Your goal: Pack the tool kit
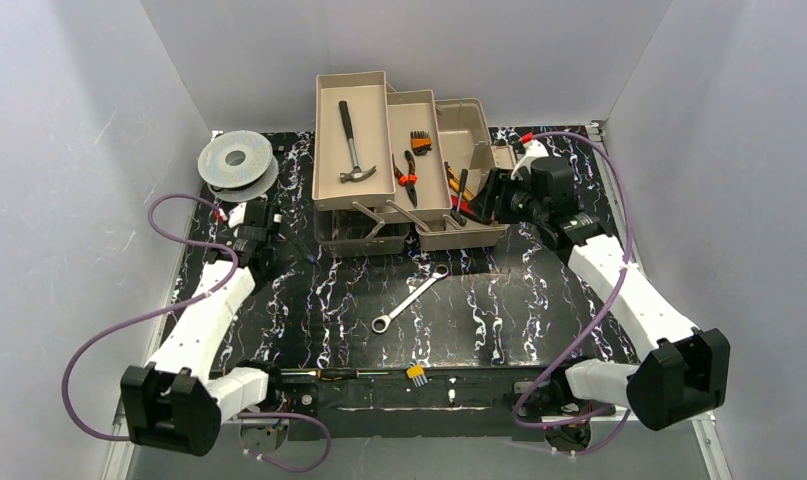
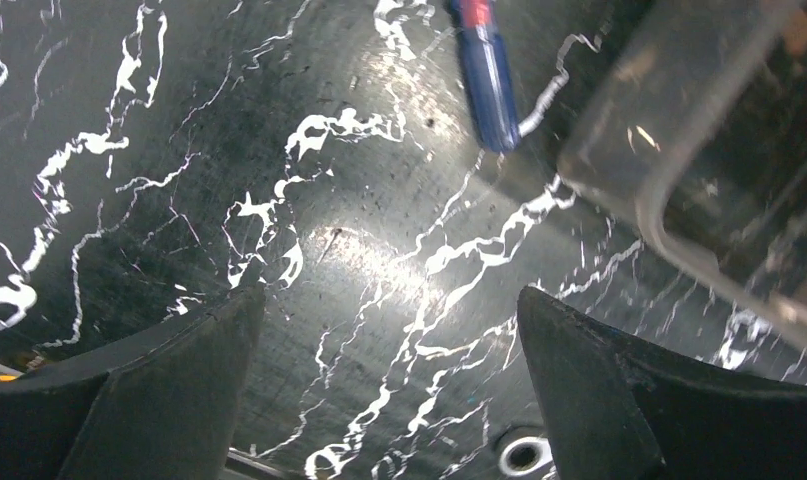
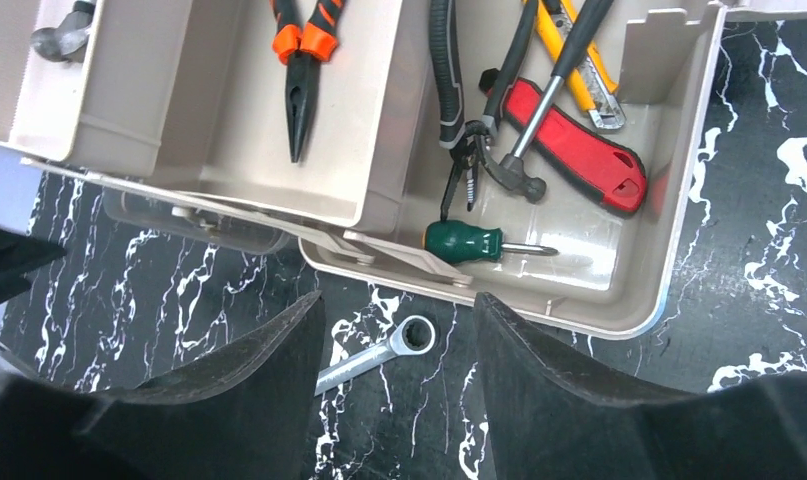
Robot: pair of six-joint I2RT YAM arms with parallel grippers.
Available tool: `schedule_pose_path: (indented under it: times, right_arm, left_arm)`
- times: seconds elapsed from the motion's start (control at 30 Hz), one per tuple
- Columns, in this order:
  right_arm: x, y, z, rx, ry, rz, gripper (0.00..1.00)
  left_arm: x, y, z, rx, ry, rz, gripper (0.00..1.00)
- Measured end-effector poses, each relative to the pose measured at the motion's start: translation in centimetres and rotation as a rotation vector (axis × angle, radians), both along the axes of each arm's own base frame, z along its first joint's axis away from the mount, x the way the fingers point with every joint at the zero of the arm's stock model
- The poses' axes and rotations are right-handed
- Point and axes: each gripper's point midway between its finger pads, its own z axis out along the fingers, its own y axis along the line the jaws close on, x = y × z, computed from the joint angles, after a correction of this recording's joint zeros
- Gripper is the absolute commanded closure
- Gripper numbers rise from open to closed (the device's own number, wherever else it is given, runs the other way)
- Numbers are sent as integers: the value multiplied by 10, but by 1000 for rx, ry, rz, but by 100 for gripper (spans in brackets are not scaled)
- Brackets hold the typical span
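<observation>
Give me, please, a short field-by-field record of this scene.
toolbox: open, trays folded out
hammer: in left tray
pliers: in middle tray
wrench: on table, before toolbox
blue screwdriver: on table by toolbox
left claw: open, empty, above table
right claw: open, empty, at toolbox's edge

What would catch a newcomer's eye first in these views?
The tan toolbox at the far middle of the table stands out, its trays fanned open, with a hammer in the left tray and orange-handled pliers in the middle one. Next comes the wrench, lying alone on the black marbled surface in front of the box. The right gripper hangs open above the box's near edge.
</observation>
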Motion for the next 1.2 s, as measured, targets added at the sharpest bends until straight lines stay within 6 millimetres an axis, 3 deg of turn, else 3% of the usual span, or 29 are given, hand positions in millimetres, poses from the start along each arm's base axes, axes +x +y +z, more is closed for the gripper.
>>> schedule_pose_path:
  times: [0.23,0.57,0.93,1.03,1.07,1.2]
  right_arm:
    - [-5,4,8,36,-37,22,38]
    - [-11,5,9,55,-54,36,39]
    - [-11,5,13,64,-72,36,39]
    - [-11,5,13,65,-74,36,38]
    - [-11,5,14,65,-75,36,39]
    - [-11,5,16,67,-81,36,39]
  left_arm:
    - [27,11,-37,-73,86,249,8]
    - [90,18,-68,-108,174,429,20]
    - [92,12,-105,-151,273,496,33]
    - [95,10,-106,-160,276,500,38]
    - [95,10,-106,-160,277,502,42]
    - [93,11,-106,-161,284,529,72]
